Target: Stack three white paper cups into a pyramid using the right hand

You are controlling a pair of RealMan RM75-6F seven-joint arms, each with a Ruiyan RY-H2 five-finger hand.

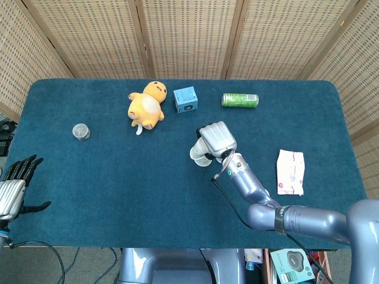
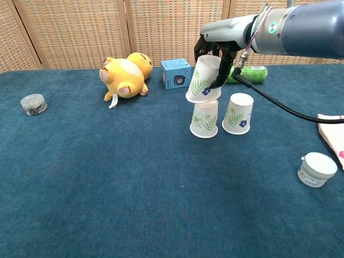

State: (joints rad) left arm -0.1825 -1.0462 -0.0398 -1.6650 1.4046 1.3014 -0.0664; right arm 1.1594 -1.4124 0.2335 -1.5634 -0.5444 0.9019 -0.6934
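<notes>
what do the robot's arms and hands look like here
The right arm is smooth silver-grey metal with a darker band near a joint and a small green light near the wrist; a thin black cable hangs from it. The right hand has a light grey back and black fingers. The left hand looks the same: silver back, black fingers.

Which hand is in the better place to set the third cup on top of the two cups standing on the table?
The right hand. It already holds the third cup just above the two standing cups, while the left hand rests open at the table's far left edge.
</notes>
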